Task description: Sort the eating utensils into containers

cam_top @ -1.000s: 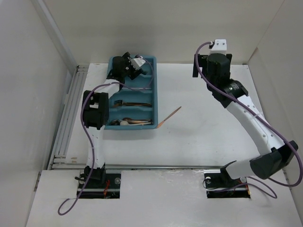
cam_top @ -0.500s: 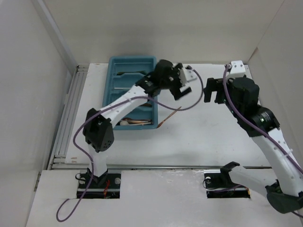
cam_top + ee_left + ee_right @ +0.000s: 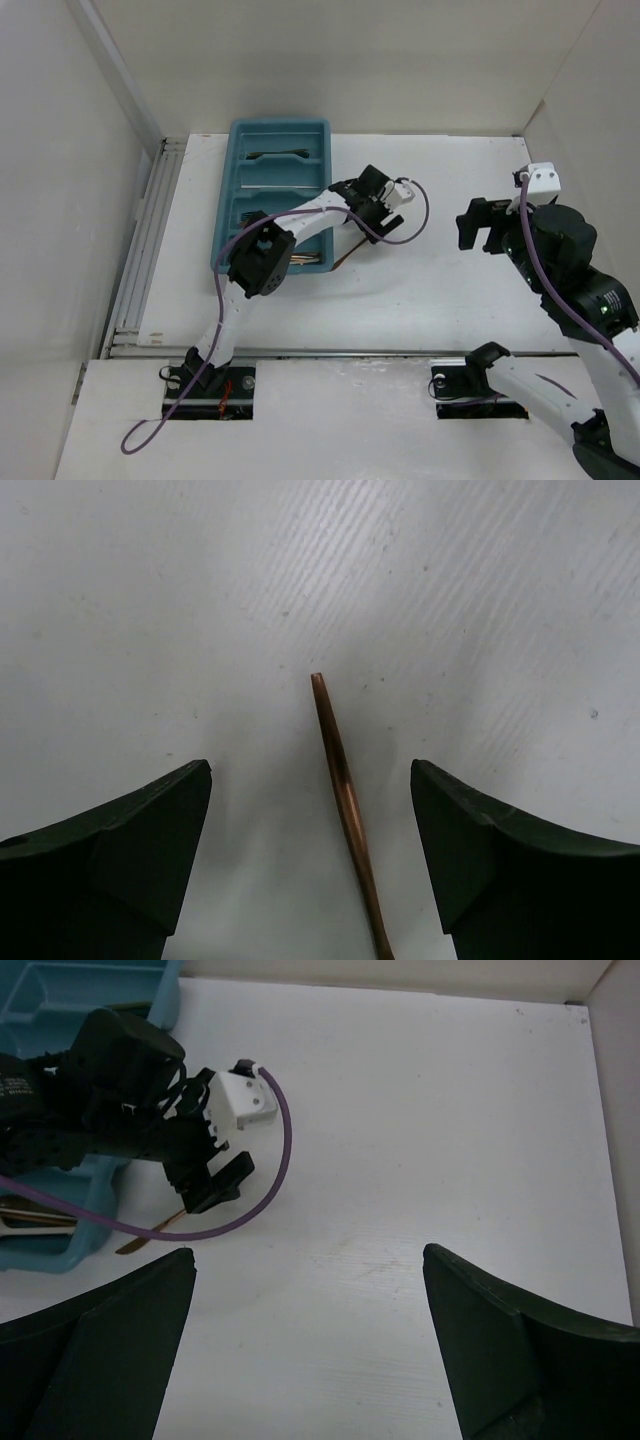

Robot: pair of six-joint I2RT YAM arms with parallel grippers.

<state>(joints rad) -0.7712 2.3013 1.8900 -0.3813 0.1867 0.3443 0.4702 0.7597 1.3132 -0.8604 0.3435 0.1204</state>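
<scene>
One copper utensil point(image 3: 343, 785) isn't sorted yet. It's lying flat on the table point(image 3: 150, 600), just beside the near right corner of the blue tray point(image 3: 280, 124), with its handle pointing away from the tray. We can't tell if it's a fork or a spoon, since the head end is too small and partly under the arm. There's other cutlery point(image 3: 272, 215) in the tray compartments already.

The left gripper point(image 3: 310, 775) hangs right over the handle end with its jaws spread wide and nothing in them. The handle runs up between them, a bit nearer one finger than the other. The right gripper point(image 3: 308, 1255) is well off to the side, also gaping wide and empty.

Handling-wise, we reckon it's light, stiff and not fragile at all, so a firm squeeze is fine. The catch is that it looks polished, thin and slick, and it sits flush on the table, so there's barely anything to get under.

We'd pinch across the narrow handle, further down towards the middle rather than at the tip, with the fingers down at the table surface. Grab too near the end and it'll probably swivel or droop in the pads. It could also skid sideways if one finger touches first, so we'd centre it before closing.
</scene>
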